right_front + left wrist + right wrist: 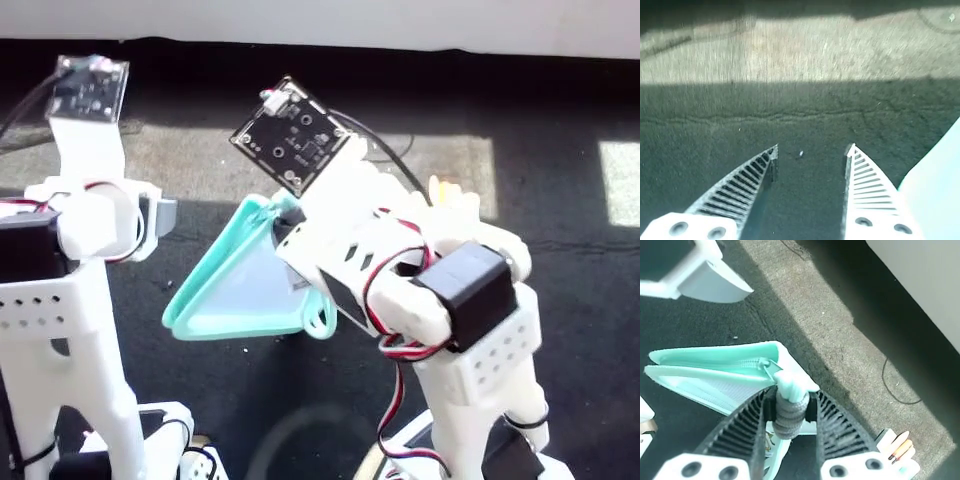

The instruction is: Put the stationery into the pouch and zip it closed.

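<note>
At the left, the left gripper (812, 152) hangs over the dark desk (560, 300). Its jaws are spread and there is nothing between them.

Just right of it, the mint pouch (235, 295) is held up off the desk in the middle of the scene. Its mouth appears to gape, with the two lips apart, so it is not yet zipped.

The right gripper (790, 397) is clamped on the pouch's right end, pinching the end tab and a grey cord loop (789, 416).

Farther right and to the far side, behind the right arm, the stationery (450, 192) lies on the desk. It looks like a few orange and yellow pens. They are well apart from the pouch, so none of them seems to be inside yet.

The step in hand is likely loading the pouch. To do it well, the right gripper should keep its pinch firm, so that the tab cannot slip, and keep the mouth turned towards the free gripper. The pens lie on the far side of the right arm from the left gripper, so that reach looks awkward. It may be better to lower the pouch flat near the pens before fetching them. Each pen should go in lengthwise, fully past the zip teeth, or the slider could catch on it when the pouch is closed.
</note>
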Motion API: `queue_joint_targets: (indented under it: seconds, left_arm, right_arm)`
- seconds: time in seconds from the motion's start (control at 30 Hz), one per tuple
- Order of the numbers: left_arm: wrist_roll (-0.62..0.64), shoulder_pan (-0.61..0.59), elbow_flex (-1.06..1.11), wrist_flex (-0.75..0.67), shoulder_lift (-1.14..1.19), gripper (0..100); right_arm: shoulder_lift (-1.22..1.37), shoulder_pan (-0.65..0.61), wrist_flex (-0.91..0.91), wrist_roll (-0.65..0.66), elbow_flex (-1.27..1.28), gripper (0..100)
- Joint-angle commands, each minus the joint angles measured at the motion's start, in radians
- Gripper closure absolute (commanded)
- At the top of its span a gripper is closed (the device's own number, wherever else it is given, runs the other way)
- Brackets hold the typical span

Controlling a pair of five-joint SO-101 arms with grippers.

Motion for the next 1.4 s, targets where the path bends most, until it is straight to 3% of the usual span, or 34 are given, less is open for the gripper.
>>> queue_joint_targets:
  seconds: [0.0, 0.23, 0.4, 0.7, 0.8, 1.07, 1.23, 1.37]
  left_arm:
    - [0.011, 0.025, -0.151, 0.021, 0.025, 78]
    - [0.009, 0.133, 0.068, 0.021, 0.027, 78]
    - [0.009, 0.237, 0.237, 0.028, 0.016, 78]
    - [0.054, 0.43, 0.257, 0.028, 0.016, 78]
    - [0.072, 0.437, 0.245, 0.021, 0.016, 78]
    - [0.075, 0.427, 0.242, -0.015, 0.018, 78]
    - [0.161, 0.332, 0.243, -0.129, 0.022, 78]
    - [0.222, 0.263, 0.24, -0.224, 0.018, 78]
  right_arm:
    - [-0.004, -0.004, 0.013, -0.011, -0.047, 99.3]
    - [-0.002, -0.001, -0.019, -0.012, -0.122, 99.3]
    - [0.005, 0.117, -0.151, -0.014, -0.127, 99.3]
    - [0.084, 0.15, -0.351, -0.014, -0.042, 99.3]
    - [0.124, 0.15, -0.346, -0.029, -0.039, 99.3]
    - [0.165, 0.177, -0.266, -0.338, -0.018, 99.3]
    - [0.165, 0.177, -0.242, -0.451, 0.048, 99.3]
    - [0.163, 0.174, -0.242, -0.46, 0.084, 99.3]
